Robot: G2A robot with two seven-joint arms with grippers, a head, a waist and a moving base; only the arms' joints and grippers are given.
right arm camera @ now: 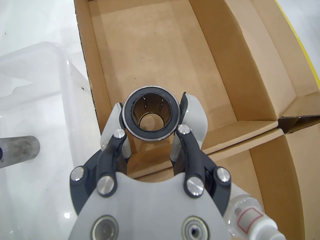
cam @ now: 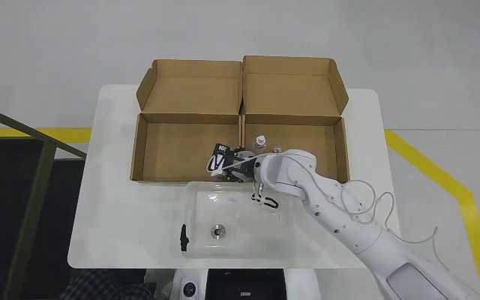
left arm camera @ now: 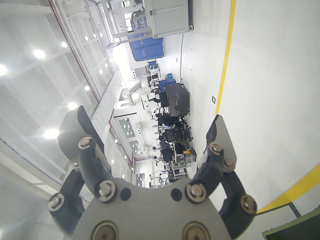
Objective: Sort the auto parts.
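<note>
1. My right gripper (right arm camera: 152, 106) is clamping a short metal cylinder bearing with a black ring face (right arm camera: 130, 113). One finger is pressing on each side of its shell, and the open bore is facing my wrist camera.
2. I am holding that bearing in the air over the left brown cardboard box (right arm camera: 155, 51), just inside its near wall and close to the corner beside the neighbouring box. Nothing but my fingers (right arm camera: 192, 111) is touching it.
3. The floor of that box is lying beneath and ahead of my fingertips.
4. The right brown cardboard box (right arm camera: 272, 176) is sitting beside my right wrist, pressed side by side against the left one. A white plastic bottle with a red-outlined label (right arm camera: 250, 216) is standing in it, just behind the gripper's palm.
5. On the other side of the gripper, nearer my body, the clear plastic bin (right arm camera: 45, 51) is resting on the white table (cam: 112, 187). A grey metal cylinder (right arm camera: 20, 148) is sitting in the bin, well apart from my fingertips.
6. A small black part (cam: 182, 238) is lying at the bin's left edge — I cannot tell whether it is inside or beside it.
7. My left gripper (left arm camera: 150, 116) is spread wide and carrying nothing, pointing out into the workshop hall, away from the table.
</note>
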